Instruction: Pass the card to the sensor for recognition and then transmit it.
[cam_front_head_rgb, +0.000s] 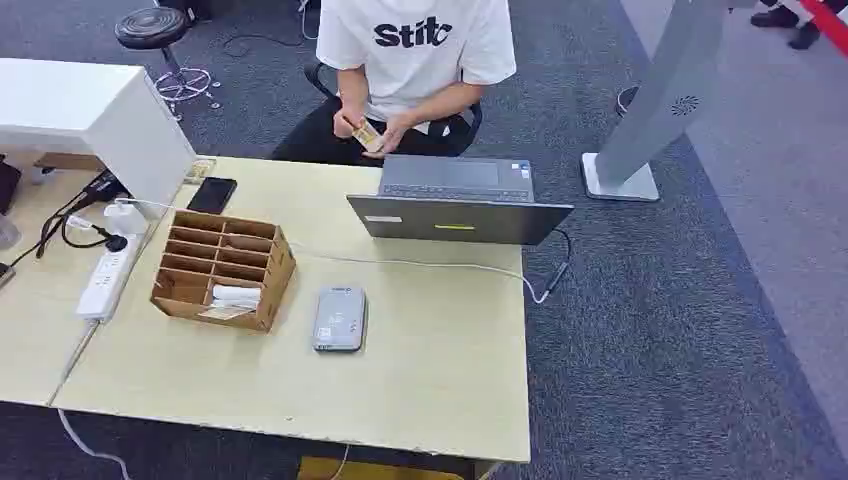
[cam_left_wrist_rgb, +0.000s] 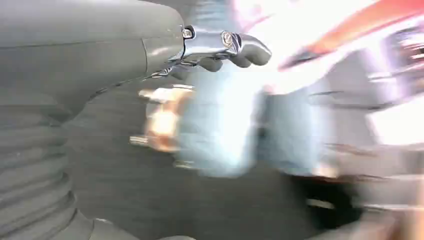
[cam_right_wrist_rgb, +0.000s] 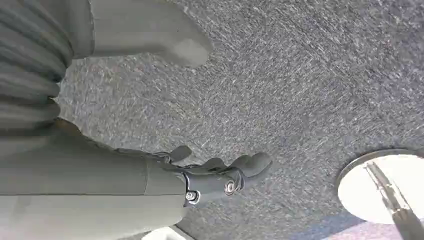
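Observation:
In the head view a grey card sensor (cam_front_head_rgb: 339, 318) lies flat on the pale wooden table (cam_front_head_rgb: 420, 390). Left of it stands a wooden slotted card box (cam_front_head_rgb: 222, 268) with a white card (cam_front_head_rgb: 236, 295) and a tan card (cam_front_head_rgb: 225, 313) in its near slots. Across the table a seated person (cam_front_head_rgb: 415, 60) holds a small tan card (cam_front_head_rgb: 368, 135) in both hands. My right hand (cam_right_wrist_rgb: 215, 175) hangs over grey carpet, fingers apart, holding nothing. My left hand (cam_left_wrist_rgb: 215, 47) appears in a motion-blurred picture, fingers loosely extended with nothing between them.
An open laptop (cam_front_head_rgb: 457, 200) stands at the table's far side, its cable (cam_front_head_rgb: 430, 265) trailing across the top. A black phone (cam_front_head_rgb: 211, 194), a white power strip (cam_front_head_rgb: 105, 280) and a white box (cam_front_head_rgb: 90, 120) sit at the left. A grey stand (cam_front_head_rgb: 650, 110) rises at the right.

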